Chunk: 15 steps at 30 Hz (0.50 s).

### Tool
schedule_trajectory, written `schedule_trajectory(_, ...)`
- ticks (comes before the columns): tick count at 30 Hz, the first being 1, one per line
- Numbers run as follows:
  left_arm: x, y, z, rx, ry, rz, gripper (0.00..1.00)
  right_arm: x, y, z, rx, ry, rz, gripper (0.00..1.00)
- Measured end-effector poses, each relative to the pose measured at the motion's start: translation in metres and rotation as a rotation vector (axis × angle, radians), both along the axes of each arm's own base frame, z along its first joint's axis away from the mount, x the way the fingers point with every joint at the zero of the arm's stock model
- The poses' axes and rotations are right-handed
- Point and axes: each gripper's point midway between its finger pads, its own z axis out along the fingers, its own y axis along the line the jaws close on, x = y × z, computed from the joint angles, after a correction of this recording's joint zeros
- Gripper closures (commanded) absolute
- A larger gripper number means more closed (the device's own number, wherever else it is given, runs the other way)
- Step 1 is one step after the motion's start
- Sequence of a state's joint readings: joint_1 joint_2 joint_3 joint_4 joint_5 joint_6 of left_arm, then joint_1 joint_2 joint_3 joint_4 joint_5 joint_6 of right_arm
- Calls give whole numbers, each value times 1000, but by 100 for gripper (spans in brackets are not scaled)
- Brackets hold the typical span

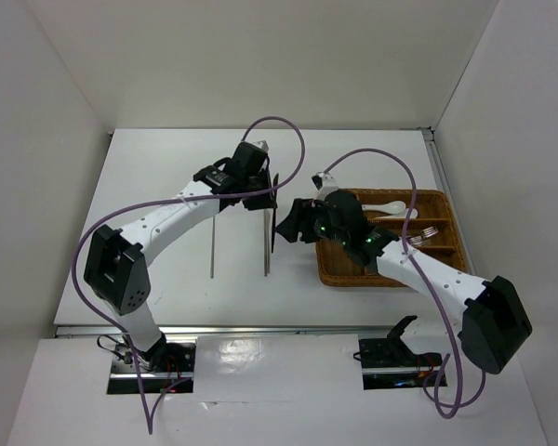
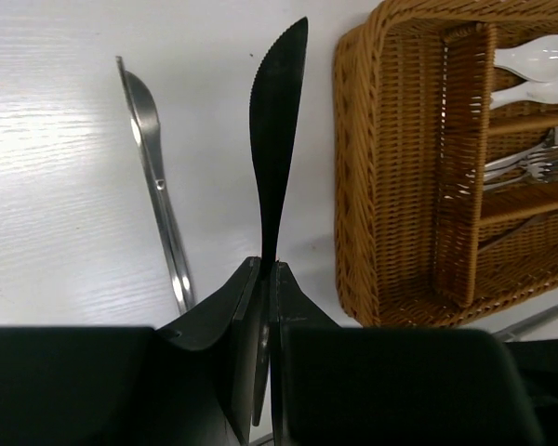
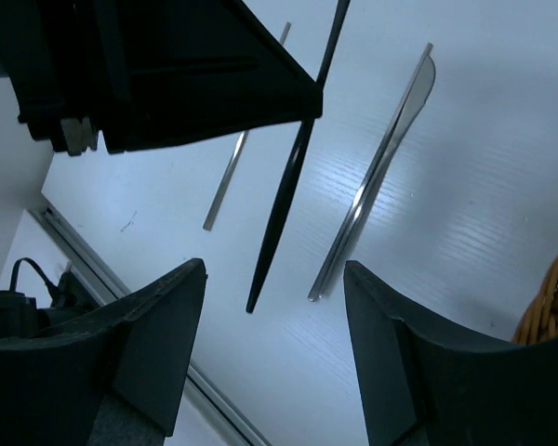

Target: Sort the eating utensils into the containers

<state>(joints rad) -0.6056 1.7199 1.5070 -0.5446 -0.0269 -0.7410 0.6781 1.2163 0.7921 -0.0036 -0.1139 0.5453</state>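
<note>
My left gripper (image 2: 267,265) is shut on the handle end of a black knife (image 2: 277,139), which is held off the table with its serrated blade pointing away, left of the woven wicker tray (image 2: 400,186). From above, that knife (image 1: 275,218) hangs below the left gripper (image 1: 263,192). My right gripper (image 1: 286,228) stands open right beside it. In the right wrist view the held knife's handle end sits just ahead of the gap between the open fingers (image 3: 158,353). Two more knives (image 1: 212,246) (image 1: 267,246) lie flat on the table.
The tray (image 1: 451,232) sits at the right, its compartments holding white soup spoons (image 2: 539,70) and forks (image 2: 530,163). A table knife (image 2: 158,186) lies left of the held one. White walls enclose the table; its front edge rail (image 3: 121,288) is close.
</note>
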Motion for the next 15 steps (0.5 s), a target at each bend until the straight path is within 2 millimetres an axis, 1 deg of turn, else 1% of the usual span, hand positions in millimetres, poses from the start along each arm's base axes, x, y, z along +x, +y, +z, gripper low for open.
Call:
schedule_trajectory(4, -4, -5, 4, -38, 6, -8, 86, 5, 9, -1, 5, 0, 25, 31)
schedule_trajectory(10, -4, -11, 10, -74, 0, -23, 86, 7, 17, -18, -19, 24, 40, 31)
schedule_trajectory(13, -5, -13, 14, -89, -4, -33, 86, 12, 17, -26, -39, 36, 29, 37)
schedule_trajectory(15, -7, -14, 17, -99, -7, -40, 86, 16, 18, -30, -50, 38, 20, 49)
